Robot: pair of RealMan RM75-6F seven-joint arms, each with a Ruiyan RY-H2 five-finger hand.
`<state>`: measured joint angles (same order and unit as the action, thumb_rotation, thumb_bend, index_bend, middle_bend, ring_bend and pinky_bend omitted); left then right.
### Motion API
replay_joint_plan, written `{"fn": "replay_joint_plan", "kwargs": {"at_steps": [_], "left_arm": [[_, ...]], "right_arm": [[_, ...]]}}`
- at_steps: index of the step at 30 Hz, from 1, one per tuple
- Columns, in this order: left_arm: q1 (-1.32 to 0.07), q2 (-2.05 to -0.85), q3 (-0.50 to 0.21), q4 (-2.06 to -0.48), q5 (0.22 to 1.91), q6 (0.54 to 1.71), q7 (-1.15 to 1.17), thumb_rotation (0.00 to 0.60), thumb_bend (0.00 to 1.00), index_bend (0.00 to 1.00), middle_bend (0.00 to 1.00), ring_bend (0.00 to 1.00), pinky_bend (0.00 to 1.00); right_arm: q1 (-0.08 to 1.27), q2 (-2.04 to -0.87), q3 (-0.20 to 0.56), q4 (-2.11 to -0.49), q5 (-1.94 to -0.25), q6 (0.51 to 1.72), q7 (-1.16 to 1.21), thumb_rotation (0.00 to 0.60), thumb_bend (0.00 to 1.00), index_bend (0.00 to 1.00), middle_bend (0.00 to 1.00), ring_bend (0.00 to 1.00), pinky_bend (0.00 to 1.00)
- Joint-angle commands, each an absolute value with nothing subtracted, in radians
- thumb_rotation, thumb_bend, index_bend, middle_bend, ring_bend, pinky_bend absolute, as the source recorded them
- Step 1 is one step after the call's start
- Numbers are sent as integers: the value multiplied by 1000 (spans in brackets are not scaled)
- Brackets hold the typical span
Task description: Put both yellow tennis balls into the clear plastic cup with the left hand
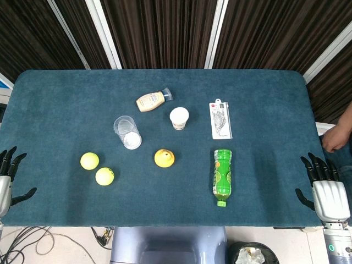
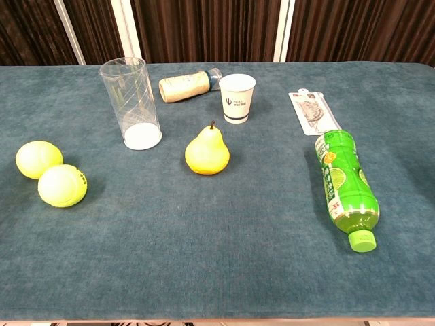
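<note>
Two yellow tennis balls lie side by side at the table's front left: one (image 1: 89, 160) (image 2: 39, 159) further left, the other (image 1: 104, 176) (image 2: 62, 185) close to it on the near side. The clear plastic cup (image 1: 127, 132) (image 2: 132, 103) stands upright behind them, nothing inside it. My left hand (image 1: 6, 179) hovers at the table's left edge, fingers spread, holding nothing. My right hand (image 1: 324, 190) hangs open at the right edge. Neither hand shows in the chest view.
A yellow pear (image 1: 164, 158) (image 2: 207, 153) sits mid-table. A white paper cup (image 1: 179, 118) (image 2: 237, 98) and a lying sauce bottle (image 1: 152, 100) (image 2: 185, 86) are behind it. A green bottle (image 1: 221, 176) (image 2: 344, 187) and a flat packet (image 1: 220, 120) (image 2: 310, 111) lie right.
</note>
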<state>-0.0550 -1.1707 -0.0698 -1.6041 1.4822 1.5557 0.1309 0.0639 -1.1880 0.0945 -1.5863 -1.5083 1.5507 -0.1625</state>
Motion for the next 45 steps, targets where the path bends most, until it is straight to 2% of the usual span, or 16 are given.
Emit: {"fn": "replay_joint_plan", "kwargs": {"at_steps": [1, 14, 26, 29, 36, 45], "left_arm": [[-55, -1171, -70, -1605, 1482, 1556, 132, 600, 0, 163, 26, 0, 68], [-59, -1163, -65, -1597, 1498, 1552, 106, 600, 0, 162, 26, 0, 67], [-102, -1129, -37, -1599, 1561, 1483, 1, 600, 0, 138, 22, 0, 67], [-153, -1111, -44, -1592, 1582, 1420, -12, 600, 0, 138, 21, 0, 67], [-345, -1089, -94, -1576, 1539, 1136, -18, 600, 0, 138, 4, 0, 68], [-477, -1129, -99, -1534, 1489, 931, 67, 600, 0, 135, 4, 0, 68]], "right_arm": [[64, -1189, 95, -1585, -1507, 1550, -163, 600, 339, 119, 75, 121, 87], [63, -1188, 96, -1588, -1508, 1555, -163, 600, 340, 119, 75, 121, 87], [61, -1190, 96, -1587, -1498, 1550, -173, 600, 340, 119, 75, 121, 87], [65, -1195, 94, -1583, -1491, 1538, -178, 600, 340, 119, 75, 121, 87], [68, -1203, 95, -1575, -1488, 1534, -192, 600, 340, 119, 75, 121, 87], [72, -1213, 96, -1565, -1477, 1522, -205, 600, 340, 119, 75, 121, 87]]}}
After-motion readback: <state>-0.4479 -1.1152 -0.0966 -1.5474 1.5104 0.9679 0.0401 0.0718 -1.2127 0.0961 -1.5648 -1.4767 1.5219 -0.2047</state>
